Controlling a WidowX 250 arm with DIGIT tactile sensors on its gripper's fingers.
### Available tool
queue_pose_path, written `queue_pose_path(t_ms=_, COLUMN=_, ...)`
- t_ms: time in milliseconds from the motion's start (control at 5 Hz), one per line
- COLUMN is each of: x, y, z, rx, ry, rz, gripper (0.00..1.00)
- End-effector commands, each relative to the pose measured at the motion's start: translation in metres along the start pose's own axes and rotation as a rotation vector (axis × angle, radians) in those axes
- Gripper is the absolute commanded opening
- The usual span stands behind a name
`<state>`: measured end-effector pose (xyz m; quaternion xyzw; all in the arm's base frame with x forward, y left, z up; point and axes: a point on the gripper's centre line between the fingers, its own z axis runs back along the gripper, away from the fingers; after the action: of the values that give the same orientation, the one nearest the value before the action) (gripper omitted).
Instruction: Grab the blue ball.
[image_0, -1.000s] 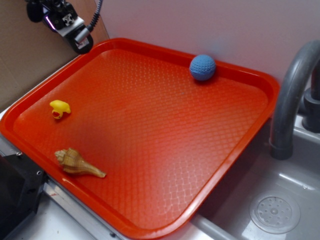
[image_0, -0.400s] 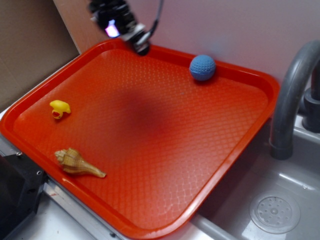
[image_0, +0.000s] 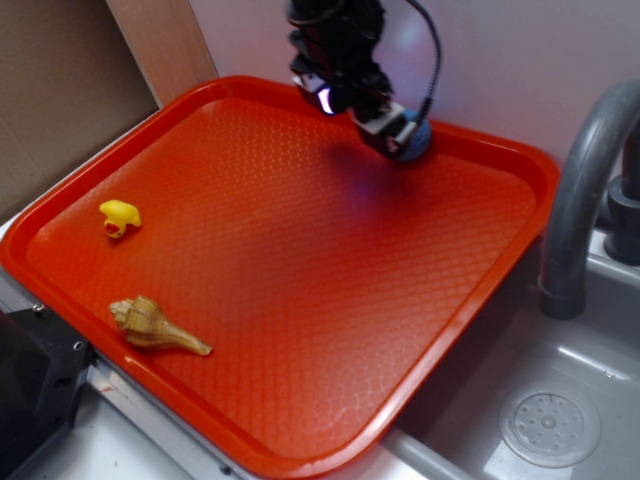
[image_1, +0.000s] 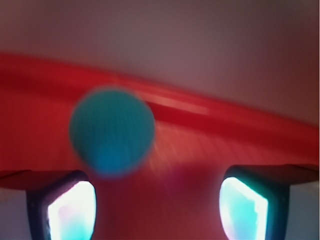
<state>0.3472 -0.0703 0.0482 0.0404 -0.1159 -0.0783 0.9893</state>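
Note:
The blue ball (image_0: 417, 136) rests at the far edge of the orange tray (image_0: 300, 300), mostly covered by my gripper (image_0: 390, 130) in the exterior view. My arm hangs over the tray's back rim just left of the ball. In the blurred wrist view the blue ball (image_1: 112, 131) lies ahead and left of centre, just beyond my left fingertip (image_1: 70, 210). My gripper (image_1: 157, 207) is open, its two glowing pads wide apart with only tray floor between them.
A yellow toy duck (image_0: 119, 217) and a tan seashell (image_0: 155, 327) lie on the tray's left side. A grey faucet (image_0: 580, 200) and a sink with its drain (image_0: 548, 427) are to the right. A white wall runs behind the tray.
My arm has swept from the tray's far left corner rightward along the back rim to the ball. The ball, duck and shell have not moved.

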Motion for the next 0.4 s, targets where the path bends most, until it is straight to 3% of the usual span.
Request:
queue_pose_path(t_ms=0, x=0.0047, y=-0.0227, z=0.0131, rx=-0.148, ry=-0.155, rz=-0.017, gripper=1.00)
queue_pose_path(t_ms=200, x=0.0085, y=-0.0241, z=0.0038, rx=-0.137, ry=-0.183, rz=-0.011, gripper=1.00)
